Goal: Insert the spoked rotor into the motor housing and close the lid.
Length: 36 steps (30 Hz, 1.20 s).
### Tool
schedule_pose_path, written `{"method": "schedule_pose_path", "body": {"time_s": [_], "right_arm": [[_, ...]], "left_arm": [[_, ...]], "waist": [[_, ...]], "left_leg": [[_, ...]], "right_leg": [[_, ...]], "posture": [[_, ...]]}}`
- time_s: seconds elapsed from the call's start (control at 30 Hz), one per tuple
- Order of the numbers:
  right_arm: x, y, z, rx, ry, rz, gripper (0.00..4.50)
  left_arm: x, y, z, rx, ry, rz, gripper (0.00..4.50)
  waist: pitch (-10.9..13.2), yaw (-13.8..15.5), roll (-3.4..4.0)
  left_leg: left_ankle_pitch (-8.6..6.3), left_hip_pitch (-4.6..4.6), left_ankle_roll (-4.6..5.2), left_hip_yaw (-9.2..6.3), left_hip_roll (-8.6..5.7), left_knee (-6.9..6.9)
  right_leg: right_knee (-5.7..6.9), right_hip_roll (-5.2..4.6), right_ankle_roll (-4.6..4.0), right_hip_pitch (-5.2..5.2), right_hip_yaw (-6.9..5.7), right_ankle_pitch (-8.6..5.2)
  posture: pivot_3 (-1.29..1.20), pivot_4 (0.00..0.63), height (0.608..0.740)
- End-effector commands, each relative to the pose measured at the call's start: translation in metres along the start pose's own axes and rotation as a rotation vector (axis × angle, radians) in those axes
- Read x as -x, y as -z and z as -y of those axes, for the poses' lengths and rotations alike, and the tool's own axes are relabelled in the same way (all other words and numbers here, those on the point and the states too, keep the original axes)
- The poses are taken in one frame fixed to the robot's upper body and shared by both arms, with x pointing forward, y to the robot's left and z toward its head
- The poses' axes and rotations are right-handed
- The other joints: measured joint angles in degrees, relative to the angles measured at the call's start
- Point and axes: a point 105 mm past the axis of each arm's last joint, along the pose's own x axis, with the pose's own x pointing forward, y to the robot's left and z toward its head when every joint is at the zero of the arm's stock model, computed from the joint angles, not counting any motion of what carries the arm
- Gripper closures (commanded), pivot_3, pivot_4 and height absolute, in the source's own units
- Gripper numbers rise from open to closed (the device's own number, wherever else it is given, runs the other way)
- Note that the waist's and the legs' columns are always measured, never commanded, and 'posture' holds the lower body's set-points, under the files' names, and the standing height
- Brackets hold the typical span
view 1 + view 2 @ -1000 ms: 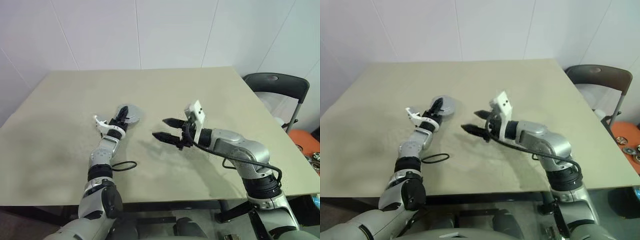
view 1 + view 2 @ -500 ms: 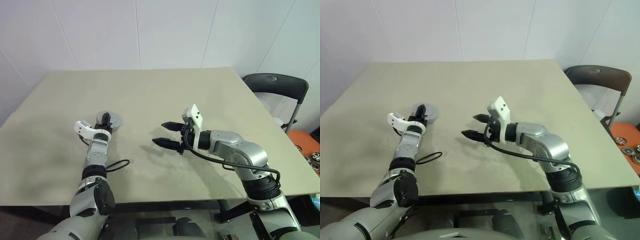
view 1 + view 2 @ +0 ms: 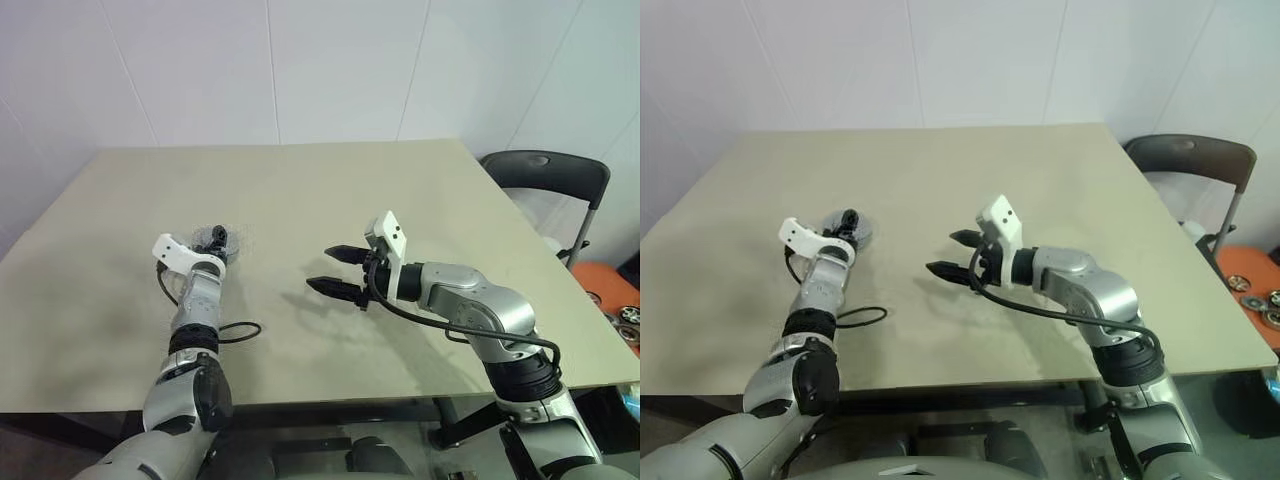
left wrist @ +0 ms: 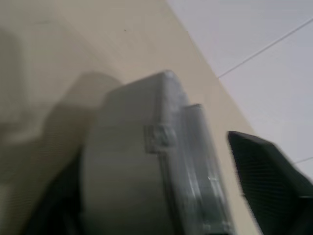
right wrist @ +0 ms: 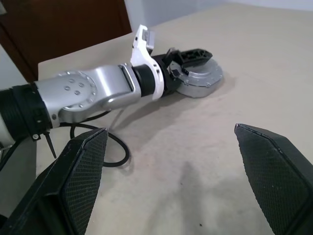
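**Closed Motor Assembly on Counter, Both Jaws Spread**

Head views: the closed round light-grey motor housing lies on the beige counter [image 3: 400, 190]. The left gripper [image 3: 219, 243] reaches over it, jaws spread. The right gripper [image 3: 334, 270] hangs over mid-counter, well apart, jaws wide and empty.

Left wrist view: the closed motor housing's thick side sits close between the black fingers [image 4: 266, 171].

Right wrist view: the closed motor housing lies flat at the left gripper; whether the fingers touch it cannot be determined.
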Motion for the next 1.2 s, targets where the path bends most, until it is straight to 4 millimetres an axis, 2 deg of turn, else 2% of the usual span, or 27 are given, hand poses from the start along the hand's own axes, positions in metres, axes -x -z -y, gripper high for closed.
{"method": "schedule_pose_path", "body": {"time_s": [0.03,0.33,0.43,0.5,0.57,0.67,0.83,0.93,1.0,1.07,1.13,1.2], "right_arm": [[0.003,-0.009,0.003,0.026,0.013,0.036,0.11],[0.005,-0.006,0.01,0.02,0.038,0.026,0.11],[0.006,-0.007,0.012,0.016,0.046,0.029,0.11],[0.007,-0.007,0.018,0.025,0.084,0.026,0.11],[0.007,-0.008,0.03,0.04,0.157,0.033,0.11],[0.007,-0.007,0.05,0.055,0.269,0.03,0.11],[0.011,-0.01,0.064,0.063,0.321,0.041,0.11],[0.014,-0.011,0.069,0.072,0.337,0.041,0.11],[0.014,-0.01,0.069,0.08,0.335,0.036,0.11],[0.015,-0.01,0.07,0.085,0.337,0.033,0.11],[0.016,-0.009,0.073,0.087,0.346,0.031,0.11],[0.018,-0.009,0.075,0.088,0.352,0.029,0.11]], "left_arm": [[0.014,0.024,-0.04,-0.027,-0.2,-0.141,0.02],[0.039,0.028,-0.038,-0.087,-0.372,-0.289,0.02],[0.043,0.032,-0.028,-0.17,-0.36,-0.371,0.02],[0.039,0.031,-0.005,-0.336,-0.2,-0.398,0.02],[0.034,0.02,0.022,-0.484,-0.01,-0.319,0.02],[0.031,0.005,0.043,-0.447,0.139,-0.232,0.02],[0.035,0.0,0.054,-0.443,0.278,-0.253,0.02],[0.042,-0.012,0.071,-0.451,0.412,-0.237,0.02],[0.042,-0.013,0.07,-0.49,0.424,-0.258,0.02],[0.037,-0.021,0.06,-0.515,0.342,-0.239,0.02],[0.029,-0.034,0.045,-0.443,0.201,-0.19,0.02],[0.027,-0.038,0.031,-0.355,0.086,-0.179,0.02]], "waist": [[0.0,-0.2,0.02],[0.0,0.0,0.04],[0.0,0.0,0.04],[0.0,0.2,0.07],[-0.1,0.3,0.1],[0.0,0.8,0.0],[0.1,1.8,-0.1],[0.1,2.0,-0.09],[0.1,2.0,-0.09],[0.1,1.9,-0.09],[0.1,1.9,-0.09],[0.1,1.9,-0.1]], "left_leg": [[0.0,0.01,0.0,0.0,0.0,-0.03],[-0.01,-0.01,0.01,0.02,0.0,-0.05],[-0.01,0.0,0.01,0.03,-0.01,-0.04],[-0.01,0.0,0.0,0.03,-0.01,-0.04],[-0.01,0.01,0.0,0.02,-0.02,-0.04],[0.09,-0.08,-0.18,0.03,-0.04,-0.01],[0.14,-0.2,-0.27,0.03,-0.04,-0.04],[0.14,-0.32,-0.27,0.02,-0.03,-0.17],[0.14,-0.46,-0.27,0.02,-0.03,-0.22],[0.14,-0.49,-0.27,0.02,-0.02,-0.25],[0.14,-0.48,-0.26,0.02,-0.02,-0.28],[0.14,-0.48,-0.26,0.01,-0.01,-0.24]], "right_leg": [[0.0,0.0,0.0,-0.01,0.01,0.0],[-0.11,-0.02,0.02,0.02,0.02,-0.01],[-0.11,-0.01,0.02,0.02,0.02,-0.01],[-0.11,-0.01,0.02,0.02,0.02,-0.01],[-0.11,0.0,0.0,0.02,0.0,-0.01],[-0.12,-0.01,-0.11,-0.02,-0.01,0.01],[-0.23,-0.02,-0.19,-0.09,0.01,0.05],[-0.22,-0.01,-0.16,-0.26,0.01,0.07],[-0.22,-0.01,-0.14,-0.41,0.0,0.08],[-0.22,-0.02,-0.13,-0.46,0.0,0.09],[-0.21,-0.02,-0.12,-0.48,0.01,0.09],[-0.19,-0.02,-0.12,-0.46,0.0,0.09]], "posture": [[0.0,0.0,0.74],[0.0,0.0,0.74],[0.0,0.0,0.74],[0.0,0.0,0.74],[0.0,0.0,0.74],[0.0,0.0,0.74],[0.0,0.0,0.74],[0.0,0.0,0.74],[0.0,0.0,0.74],[0.0,0.0,0.74],[0.0,0.0,0.74],[0.0,0.0,0.74]]}}
